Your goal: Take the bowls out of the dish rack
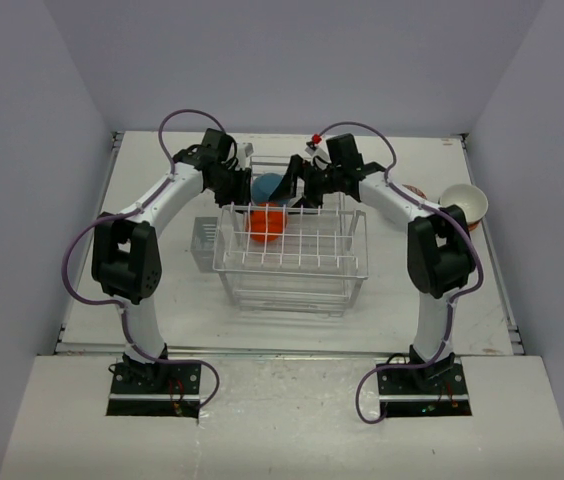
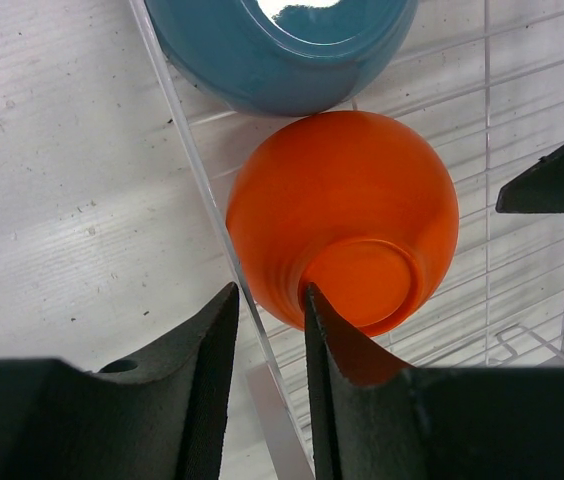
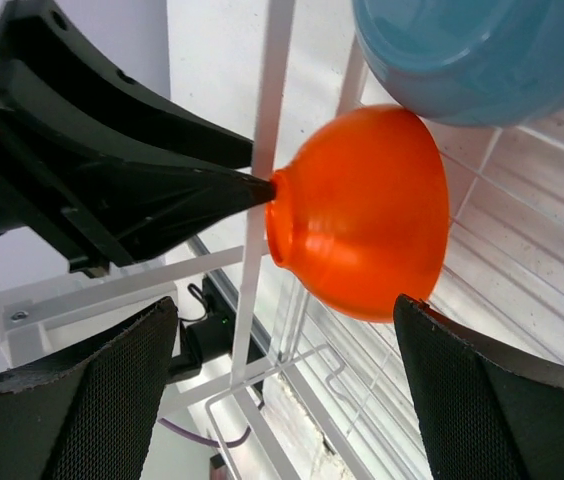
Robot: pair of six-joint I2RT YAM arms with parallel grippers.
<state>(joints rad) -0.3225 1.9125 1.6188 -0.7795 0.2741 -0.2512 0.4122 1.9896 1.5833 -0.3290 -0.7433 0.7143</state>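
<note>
Left gripper (image 2: 270, 292) sits at the upper edge of the dish rack (image 1: 297, 275) in the overhead view. Its jaws are drawn to a narrow gap, and a rail of the rack runs between them. One fingertip (image 2: 314, 305) touches the foot ring of the orange bowl (image 2: 342, 200), but I cannot tell whether the bowl is actually pinched.

That bowl lies inside the rack, in the upper middle of the overhead view, with its bottom turned toward the left wrist camera. The blue bowl (image 2: 282, 60) is just above it in that frame.

Right gripper (image 3: 282, 305) has its jaws wide apart and straddles the orange bowl from the opposite side, holding nothing.

A cream bowl (image 1: 465, 203) rests out on the table (image 1: 152, 290) at the right edge of the overhead view. Only the orange and blue bowls show in the rack, so unloading looks well along.

The step in hand seems to be taking the orange bowl. The next move calls for a firm hold on its wall or foot. Then it needs a lift clear of the wires without knocking the blue bowl.
</note>
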